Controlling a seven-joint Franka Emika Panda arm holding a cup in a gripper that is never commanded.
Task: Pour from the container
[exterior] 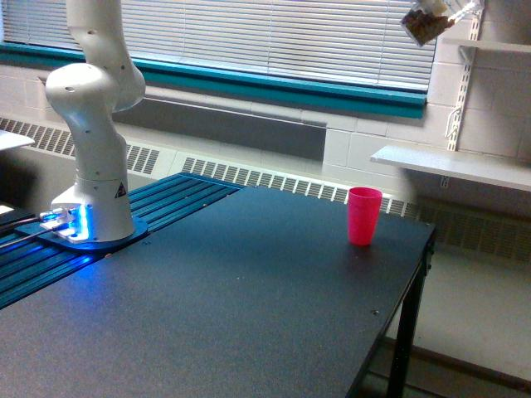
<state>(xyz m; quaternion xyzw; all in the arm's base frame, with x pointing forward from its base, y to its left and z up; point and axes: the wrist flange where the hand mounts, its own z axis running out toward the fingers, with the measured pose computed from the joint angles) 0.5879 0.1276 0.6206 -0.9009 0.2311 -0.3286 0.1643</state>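
Exterior view, the only one. The clear cup (427,23) with brown granular bits sat at the very top of the frame, tilted hard, high in the air and toward the exterior view's right. The gripper itself was cropped off the top edge, not in view, so how far open it was and how it held the cup could not be told; the cup hung unsupported by anything visible, so presumably it was in the gripper's hold. A blurred pale streak ran off the cup's upper right; could not tell what it was.

Progress, as a judgement: the pour looked early or only set up. Brown bits were packed in the cup's lower end, no stream was seen falling, and no spill showed on the desk (249,315). The pink cup (364,215) stood upright on the desk near its far right edge, well below the clear cup and a bit to the exterior view's left of it; whether it held anything could not be seen. If that is the target, lining up over it and lowering are likely left.

The arm's white base (90,149) stood at the desk's far left, well apart from both cups.
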